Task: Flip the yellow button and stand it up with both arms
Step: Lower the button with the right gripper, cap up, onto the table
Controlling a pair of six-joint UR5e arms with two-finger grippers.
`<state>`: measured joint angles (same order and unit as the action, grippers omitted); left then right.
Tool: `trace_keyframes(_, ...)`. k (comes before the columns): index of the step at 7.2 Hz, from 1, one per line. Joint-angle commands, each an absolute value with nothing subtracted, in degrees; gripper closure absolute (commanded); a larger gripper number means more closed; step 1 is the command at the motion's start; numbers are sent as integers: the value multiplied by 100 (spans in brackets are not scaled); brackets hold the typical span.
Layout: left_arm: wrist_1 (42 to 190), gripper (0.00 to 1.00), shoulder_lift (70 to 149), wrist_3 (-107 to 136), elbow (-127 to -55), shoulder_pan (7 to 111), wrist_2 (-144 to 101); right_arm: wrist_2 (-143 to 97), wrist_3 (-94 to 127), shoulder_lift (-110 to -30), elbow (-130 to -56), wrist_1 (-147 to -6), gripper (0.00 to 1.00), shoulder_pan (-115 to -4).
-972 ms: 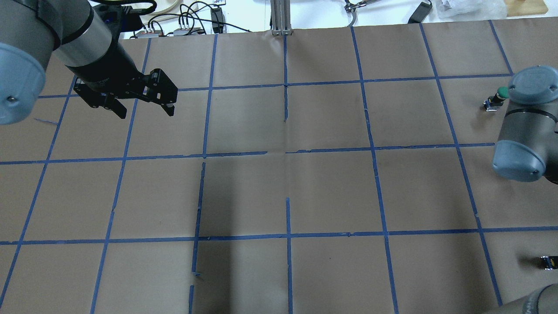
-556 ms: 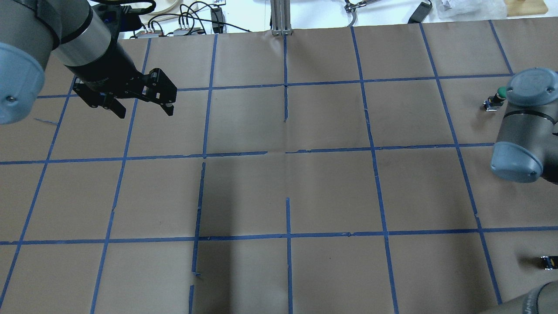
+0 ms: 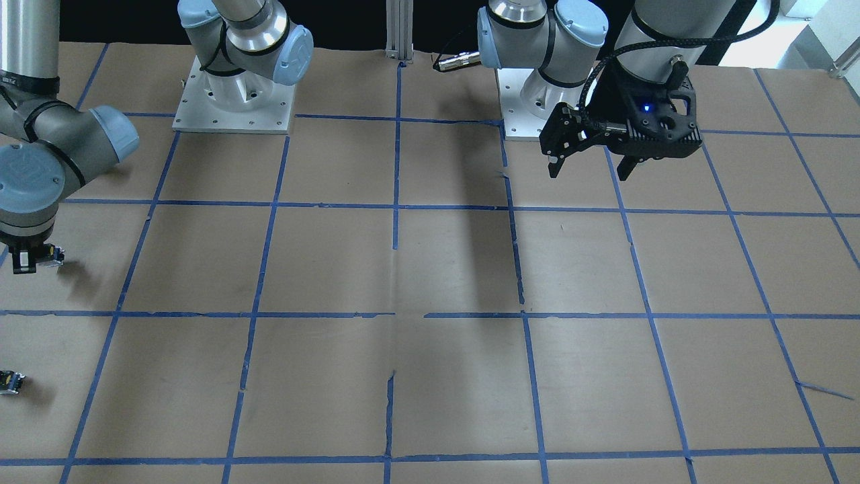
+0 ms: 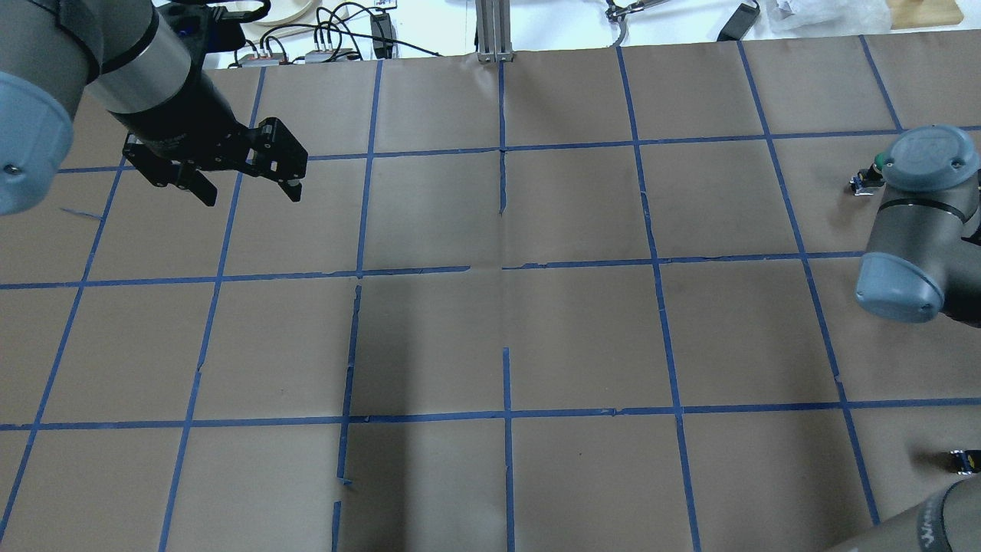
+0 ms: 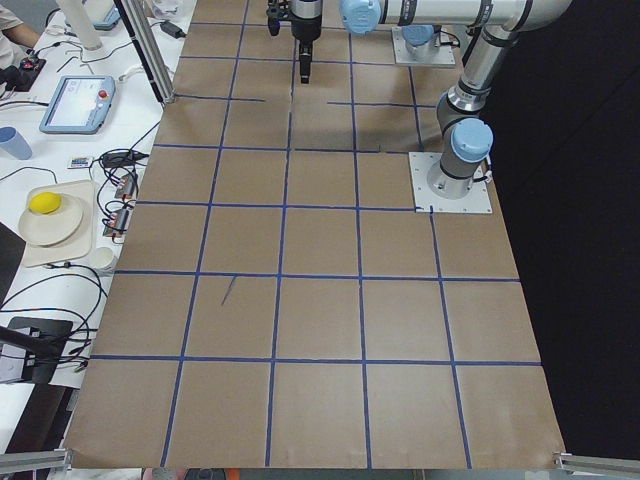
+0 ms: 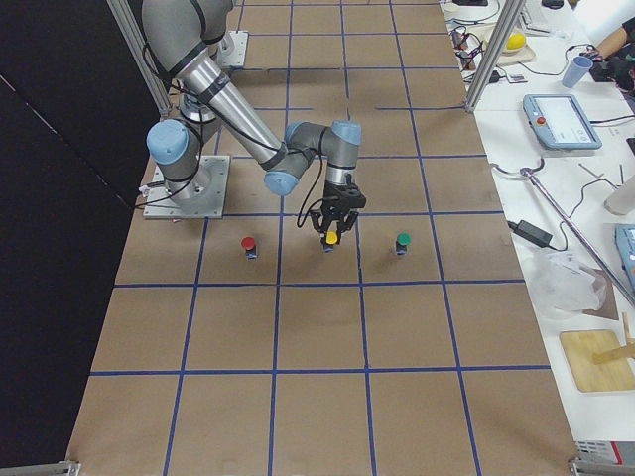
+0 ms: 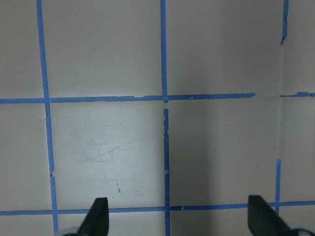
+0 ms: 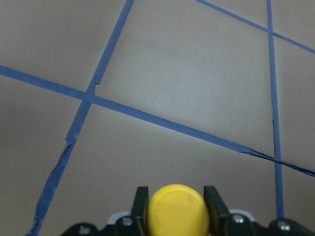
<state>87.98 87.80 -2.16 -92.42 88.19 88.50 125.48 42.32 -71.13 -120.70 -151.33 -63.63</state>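
The right gripper [image 8: 177, 202] is clamped on the yellow button [image 8: 177, 212], at the table's right end between a red button [image 6: 248, 244] and a green button [image 6: 402, 241]. Far left, the left gripper [image 4: 251, 198] hangs spread, empty. The flip looks done; only setting down and letting go are left.

Slight drift of the left gripper [image 4: 251, 198] up and left in the overhead view, right arm [image 4: 908, 230] swinging inward over the table, its upper blue joint cap [image 4: 929, 157] now covering nearly all of the green button [image 4: 866, 182] — only a sliver of green showing, more of the arm's lower link rising into the bottom-right corner.
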Motion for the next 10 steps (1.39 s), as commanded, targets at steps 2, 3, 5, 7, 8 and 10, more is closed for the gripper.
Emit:
trace_keyframes(2, 8798, 0, 8780, -220, -9229, 8815, 8859, 12533, 4236, -7066, -12111, -15258, 92, -6363)
trace_keyframes(3, 8798, 0, 8780, -220, -9237, 8815, 8851, 12542, 4228, -7119, -12146, -15249, 79, -6363)
trace_keyframes(5, 8798, 0, 8780, -220, -9220, 8807, 8851, 12533, 4201, -7102, -12147, -15258, 47, -6363)
trace_keyframes(7, 8833, 0, 8719, -211, -9290, 8815, 8886, 12533, 4210, -7102, -12207, -15258, 46, -6363)
trace_keyframes(8, 8824, 0, 8693, -202, -9299, 8824, 8877, 12533, 4193, -7119, -12217, -15258, 41, -6363)
trace_keyframes(10, 8816, 0, 8692, -202, -9316, 8833, 8859, 12490, 3739, -7390, -12182, -15223, 16, -6355)
